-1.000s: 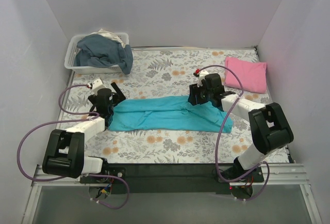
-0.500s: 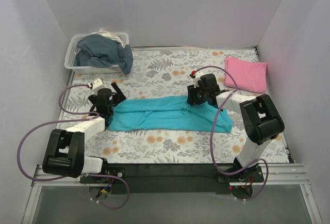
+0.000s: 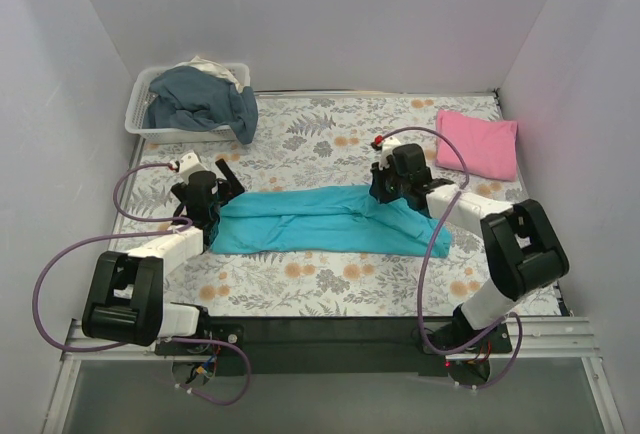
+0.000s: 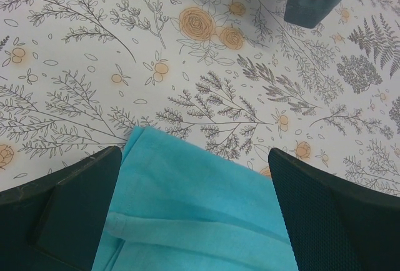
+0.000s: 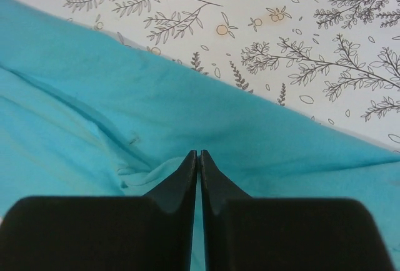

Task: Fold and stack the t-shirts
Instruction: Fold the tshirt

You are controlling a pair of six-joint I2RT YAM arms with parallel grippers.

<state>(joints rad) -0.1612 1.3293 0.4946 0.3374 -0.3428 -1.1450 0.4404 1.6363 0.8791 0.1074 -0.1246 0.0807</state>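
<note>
Centre: teal t-shirt (image 3: 320, 219) stretched in a long band. At its 9 o'clock end, left gripper (image 4: 194, 187) straddles the cloth, fingers apart. Near 1 o'clock, right gripper (image 5: 198, 153) pinches a pucker. At 2 o'clock, pink t-shirt (image 3: 478, 142), folded.

Plain pale grey walls (image 3: 300, 14) close in the back, left and right. The desk (image 3: 320, 284) wears a flat white cloth printed with grey ferns and orange flowers. Black strip (image 3: 330, 332) and silver metal rail (image 3: 585, 332) along near edge. Light soft, even.
</note>
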